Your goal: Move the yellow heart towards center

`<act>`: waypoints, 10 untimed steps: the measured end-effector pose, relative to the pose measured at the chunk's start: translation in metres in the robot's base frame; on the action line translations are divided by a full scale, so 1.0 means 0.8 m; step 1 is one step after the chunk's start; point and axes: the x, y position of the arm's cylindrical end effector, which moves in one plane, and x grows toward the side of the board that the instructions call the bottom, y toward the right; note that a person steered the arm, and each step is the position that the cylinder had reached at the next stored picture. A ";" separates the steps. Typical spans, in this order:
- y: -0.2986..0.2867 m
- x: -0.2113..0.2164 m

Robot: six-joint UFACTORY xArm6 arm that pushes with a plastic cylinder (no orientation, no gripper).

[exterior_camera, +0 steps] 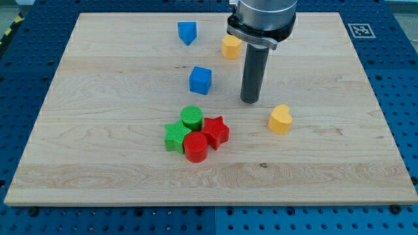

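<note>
The yellow heart (pixel 280 120) lies on the wooden board (pixel 98 130), right of the middle. My tip (pixel 251 101) stands on the board just up and to the left of the heart, a short gap apart. A blue cube (pixel 200 80) lies to the left of my tip.
A yellow block (pixel 230 47) sits near the view's top, partly behind the arm. A blue block (pixel 187 32) lies at the top, left of it. A cluster of a green cylinder (pixel 191 117), a green star (pixel 176 137), a red star (pixel 216 131) and a red cylinder (pixel 195 147) sits below the middle.
</note>
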 end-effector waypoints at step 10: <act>0.112 0.093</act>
